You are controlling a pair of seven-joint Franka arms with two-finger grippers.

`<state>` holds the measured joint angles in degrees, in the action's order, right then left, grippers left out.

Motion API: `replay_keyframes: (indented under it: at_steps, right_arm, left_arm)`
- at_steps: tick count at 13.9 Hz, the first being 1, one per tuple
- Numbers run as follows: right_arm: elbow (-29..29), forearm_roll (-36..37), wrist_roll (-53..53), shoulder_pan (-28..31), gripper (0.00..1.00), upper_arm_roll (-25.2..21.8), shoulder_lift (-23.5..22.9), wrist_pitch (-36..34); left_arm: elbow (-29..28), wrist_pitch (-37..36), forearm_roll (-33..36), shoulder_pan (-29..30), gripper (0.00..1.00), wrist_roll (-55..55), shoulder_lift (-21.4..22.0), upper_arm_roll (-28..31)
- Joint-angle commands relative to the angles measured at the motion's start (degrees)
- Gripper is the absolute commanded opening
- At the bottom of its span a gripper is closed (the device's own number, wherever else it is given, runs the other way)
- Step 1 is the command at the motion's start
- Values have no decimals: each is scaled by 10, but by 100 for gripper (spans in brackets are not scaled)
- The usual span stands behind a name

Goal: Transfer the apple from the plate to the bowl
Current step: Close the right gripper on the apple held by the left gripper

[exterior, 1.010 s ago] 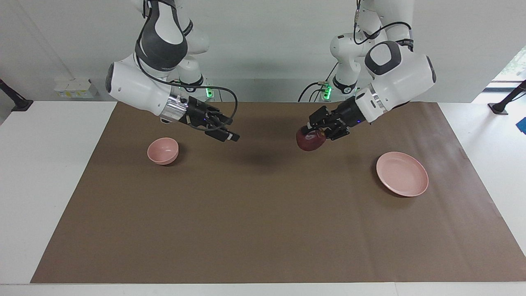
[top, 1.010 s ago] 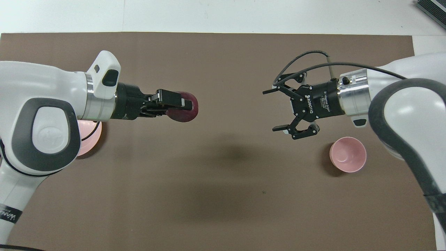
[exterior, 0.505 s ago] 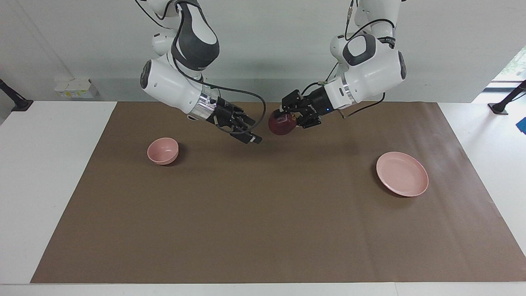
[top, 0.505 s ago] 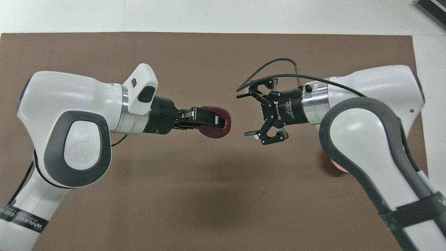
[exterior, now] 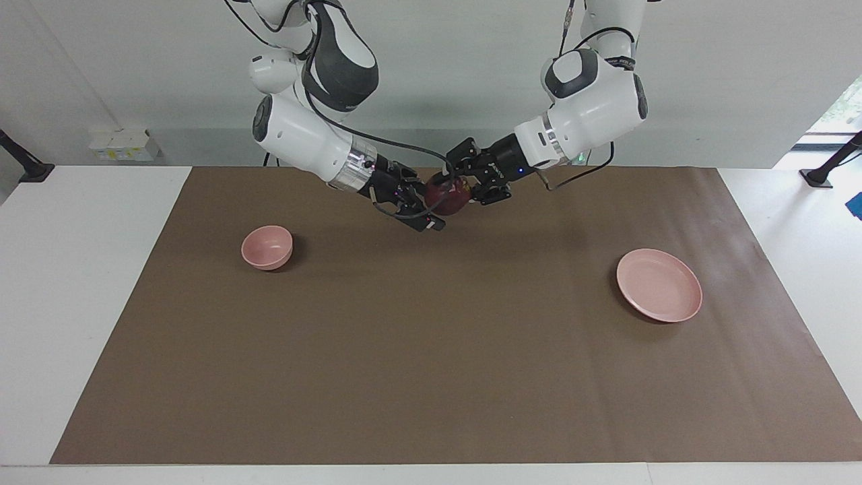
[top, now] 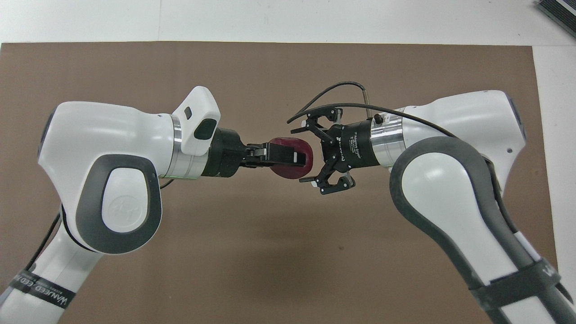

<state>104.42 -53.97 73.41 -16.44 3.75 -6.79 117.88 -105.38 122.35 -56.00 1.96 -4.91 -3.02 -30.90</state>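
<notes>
My left gripper [exterior: 455,190] is shut on the dark red apple [exterior: 446,197] and holds it in the air over the mat's middle, toward the robots' edge. In the overhead view the left gripper [top: 294,158] holds the apple [top: 284,171] too. My right gripper [exterior: 427,210] is open, and its fingers stand on either side of the apple; it also shows in the overhead view [top: 299,156]. The small pink bowl [exterior: 267,246] stands toward the right arm's end. The wide pink plate [exterior: 658,284] lies bare toward the left arm's end. Both are hidden under the arms in the overhead view.
A brown mat [exterior: 417,350] covers most of the white table [exterior: 81,269]. A black cable [top: 333,87] loops off the right wrist above the gripper.
Both grippers have moved toward each other over the mat's middle. The left gripper carried the apple up to the right gripper, whose open fingers now stand around it.
</notes>
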Motion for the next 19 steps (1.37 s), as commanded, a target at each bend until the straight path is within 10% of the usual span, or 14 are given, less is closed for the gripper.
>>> replay_keyframes:
  at_steps: [1,10,12,14,15,17,19]
  right_arm:
    - [10,-26,21,1,100,4,10,3]
    - [3,-53,53,-10,100,4,6,11]
    - [-6,-46,44,-10,0,4,5,10]
    - [-7,-45,42,-10,0,4,5,11]
    - [-7,-45,42,-10,0,4,5,11]
    - [-7,-45,42,-10,0,4,5,11]
    - [-7,-45,41,-7,0,4,5,10]
  left_arm:
    - [-16,29,-17,-4,0,-18,17,7]
    - [-28,29,-17,-12,0,-20,26,4]
    - [-27,27,-17,-13,0,-19,26,4]
    - [-26,20,-17,-12,0,-13,26,4]
    - [-26,18,-17,-12,14,-4,26,5]
    - [-24,17,-15,-11,100,4,28,7]
    - [-24,15,-10,-4,100,9,42,9]
